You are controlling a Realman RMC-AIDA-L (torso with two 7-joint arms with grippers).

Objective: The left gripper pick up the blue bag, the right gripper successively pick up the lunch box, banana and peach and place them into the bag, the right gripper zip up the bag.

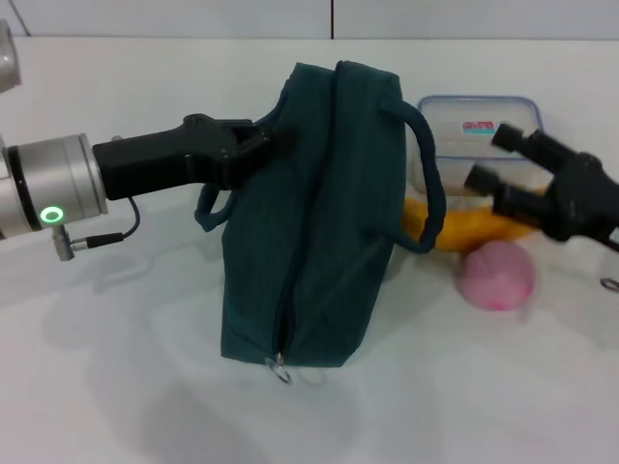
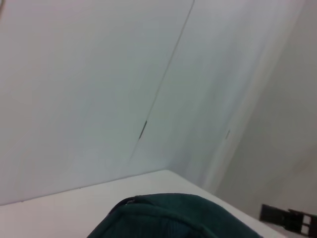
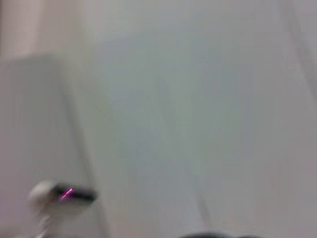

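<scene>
- Two arms reach in over the white table (image 1: 126, 387); the left gripper (image 1: 269, 143) comes from the left at the upper left side of the bag (image 1: 314, 222), its fingers closed on the fabric there.
- Bag stands upright in mid-table, zip running down its near face to a ring pull (image 1: 281, 369) at the bottom edge; one loop handle (image 1: 426, 174) hangs on its right side.
- Right gripper (image 1: 488, 159) hovers to the right of the bag, jaws spread apart and holding nothing, in front of the lunch box (image 1: 474, 121).
- Lunch box sits at the back right, behind the banana (image 1: 474, 230).
- Banana lies just right of the bag, partly behind the handle.
- Peach (image 1: 497, 275) rests in front of the banana, near it.
- Left wrist view shows the bag's top (image 2: 173, 218) against the wall.
</scene>
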